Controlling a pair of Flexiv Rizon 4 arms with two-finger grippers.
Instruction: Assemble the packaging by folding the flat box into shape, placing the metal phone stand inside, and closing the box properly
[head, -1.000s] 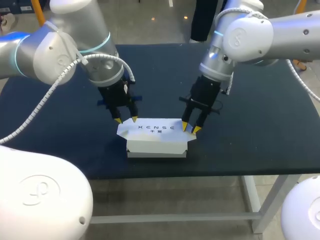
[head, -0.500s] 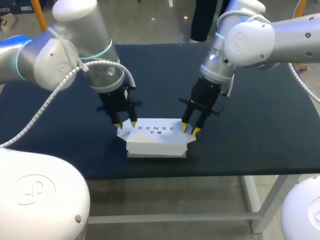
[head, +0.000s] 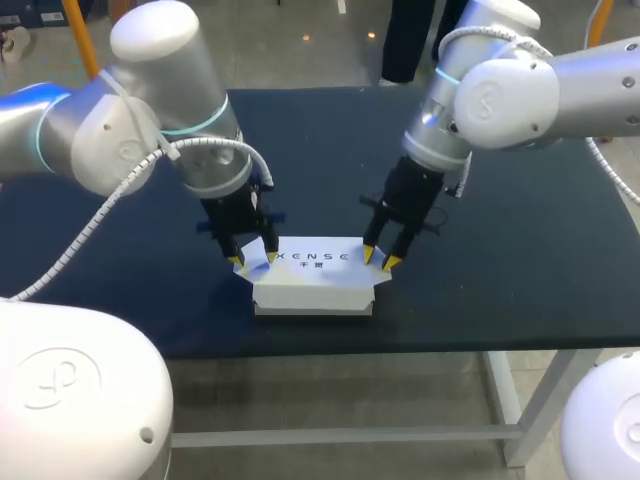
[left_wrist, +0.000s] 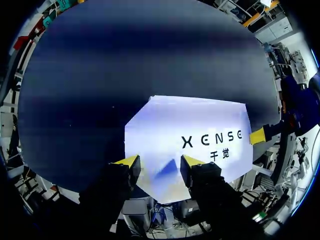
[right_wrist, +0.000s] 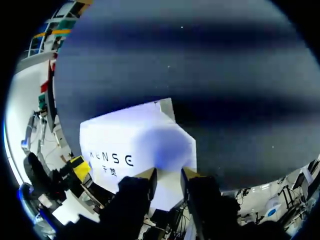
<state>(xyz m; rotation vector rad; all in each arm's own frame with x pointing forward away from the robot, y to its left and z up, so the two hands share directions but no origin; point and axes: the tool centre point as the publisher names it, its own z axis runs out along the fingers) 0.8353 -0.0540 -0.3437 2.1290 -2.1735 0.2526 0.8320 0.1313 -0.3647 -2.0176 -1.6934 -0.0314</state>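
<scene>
The white box (head: 315, 270) stands folded into shape near the table's front edge, its printed lid lying flat on top. The phone stand is not visible. My left gripper (head: 253, 260) is at the box's left end, fingers apart, tips down at the lid's corner. In the left wrist view the box (left_wrist: 200, 135) spreads ahead of the gripper (left_wrist: 159, 162), its corner lying between and beneath the open fingers. My right gripper (head: 379, 259) stands at the right end, its fingers a narrow gap apart over the lid. In the right wrist view the white box (right_wrist: 135, 140) lies under the gripper (right_wrist: 167, 175).
The dark blue table (head: 500, 270) stretches bare behind and to both sides of the box. The front edge runs close below the box. My right gripper's yellow fingertip (left_wrist: 257, 136) shows at the far end of the lid in the left wrist view.
My left gripper has come down and forward onto the box's left corner and its fingers have spread a little. The right gripper and the box have stayed put.
</scene>
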